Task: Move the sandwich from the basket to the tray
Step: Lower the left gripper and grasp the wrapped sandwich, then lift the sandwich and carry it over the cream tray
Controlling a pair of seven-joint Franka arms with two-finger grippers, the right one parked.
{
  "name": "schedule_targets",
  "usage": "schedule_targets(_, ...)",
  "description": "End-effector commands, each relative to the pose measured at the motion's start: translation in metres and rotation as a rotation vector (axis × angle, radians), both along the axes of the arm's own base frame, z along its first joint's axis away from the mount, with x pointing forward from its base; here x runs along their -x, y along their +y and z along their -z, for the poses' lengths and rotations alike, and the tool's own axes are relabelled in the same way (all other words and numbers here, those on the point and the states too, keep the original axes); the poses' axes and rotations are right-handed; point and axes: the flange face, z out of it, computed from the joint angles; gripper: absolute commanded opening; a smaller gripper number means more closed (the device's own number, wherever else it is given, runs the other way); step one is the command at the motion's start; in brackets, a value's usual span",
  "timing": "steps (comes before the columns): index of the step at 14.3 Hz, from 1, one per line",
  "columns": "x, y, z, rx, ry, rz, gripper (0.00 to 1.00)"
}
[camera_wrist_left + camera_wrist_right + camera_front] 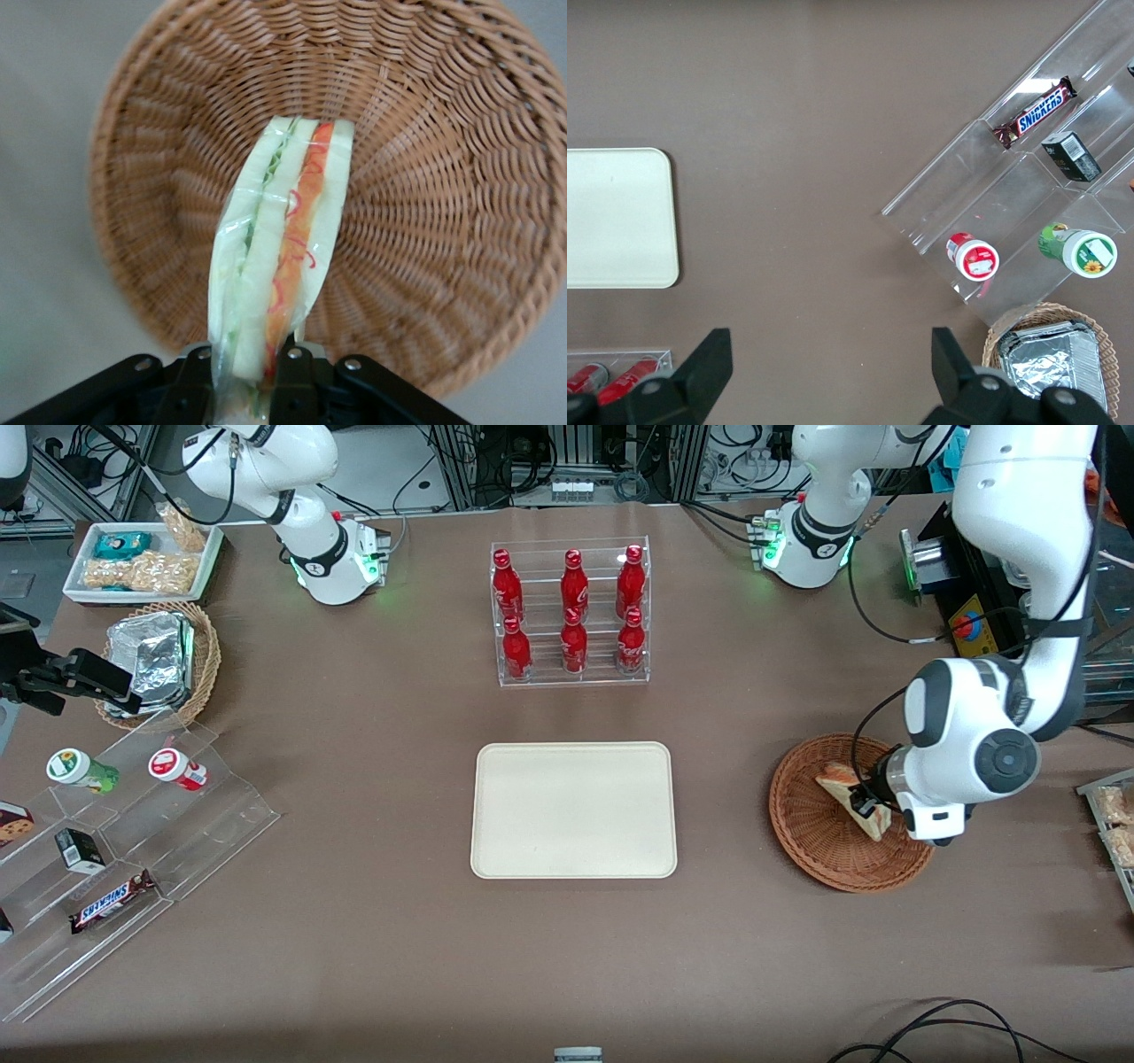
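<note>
Brown covering spans the whole desk, with cables and equipment racks along the edge farthest from the front camera. At the working arm's end of the desk sits the shallow reddish-brown wicker basket, and the left arm reaches down over it. The claw is above the basket, clamped on the sandwich: in the left wrist view the two black fingers press against both sides of the clear-wrapped wedge, whose white bread, green layer and red-orange layer run away from the claw toward the basket wall. Whether the sandwich touches the weave or hangs above it cannot be told. The cream tray lies flat at the middle of the desk, well apart from the basket, with nothing on it. A clear rack of red bottles stands farther from the front camera than the tray. Toward the parked arm's end are a tan basket of foil packets, a white tray of snacks and a clear stepped stand holding small packaged items.
</note>
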Motion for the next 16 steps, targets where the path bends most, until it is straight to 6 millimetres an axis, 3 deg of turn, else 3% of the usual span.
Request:
schedule_targets(1, -0.011, -0.036, -0.046, -0.009, 0.022, 0.032, 0.03)
schedule_targets(4, -0.013, -0.119, -0.024, -0.009, 0.006, 0.111, 0.03)
schedule_targets(7, -0.017, -0.218, -0.026, 0.027, -0.048, 0.351, 0.07)
schedule_targets(9, 0.003, -0.279, -0.023, 0.05, -0.06, 0.497, 0.1)
schedule_targets(12, 0.02, -0.347, -0.027, 0.183, -0.189, 0.596, 0.08)
schedule_targets(16, 0.052, -0.436, 0.004, 0.287, -0.264, 0.707, 0.07)
